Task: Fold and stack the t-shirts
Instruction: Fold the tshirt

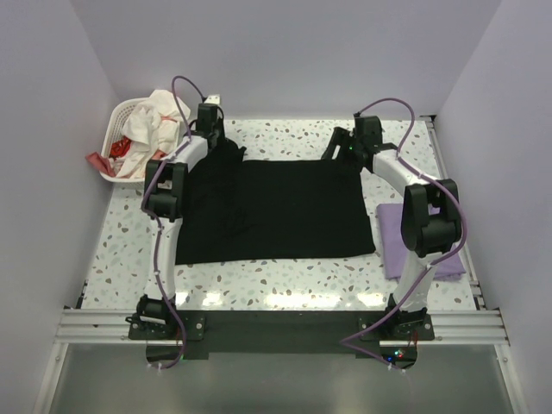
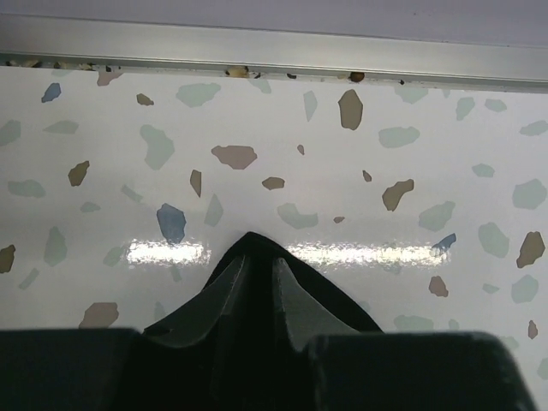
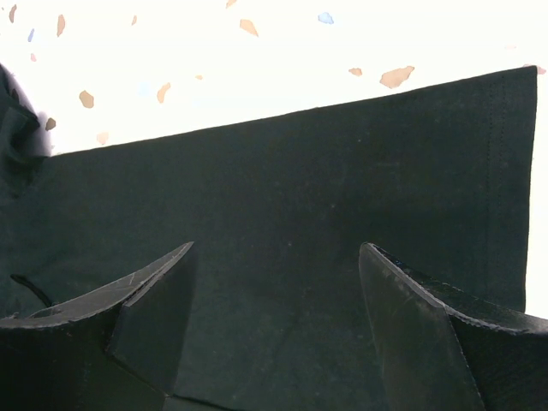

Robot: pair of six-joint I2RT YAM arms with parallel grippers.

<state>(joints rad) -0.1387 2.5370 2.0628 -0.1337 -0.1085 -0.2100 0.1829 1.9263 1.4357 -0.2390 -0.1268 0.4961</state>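
The left arm rises from its base at the near edge, bends at a raised elbow and reaches out toward 11 o'clock, ending with the left end effector [image 1: 213, 138] tipped down at the far left corner of the black tee [image 1: 276, 207]. In the left wrist view its jaws stand drawn almost together, pinched on a small peak of the tee's black cloth [image 2: 342, 312] that bunches around the tips, with the speckled table [image 2: 257, 154] and a metal rail [image 2: 257, 43] beyond it at 12 o'clock. The right arm climbs to an elbow at about 3 o'clock and folds back toward 1 o'clock, so that the right end effector [image 1: 338, 147] hangs over the tee's far right corner. Its fingers [image 3: 145, 291] are spread wide apart with nothing between them, and the black tee lies flat directly beneath, its straight far edge running across the right wrist view and a stitched hem toward 3 o'clock. The black tee is spread over the middle of the table. The lavender tee [image 1: 390, 231] lies folded at about 4 o'clock of it, just beside it and partly hidden by the right arm. A laundry basket [image 1: 121, 116] holding white and red cloth sits at 10 o'clock
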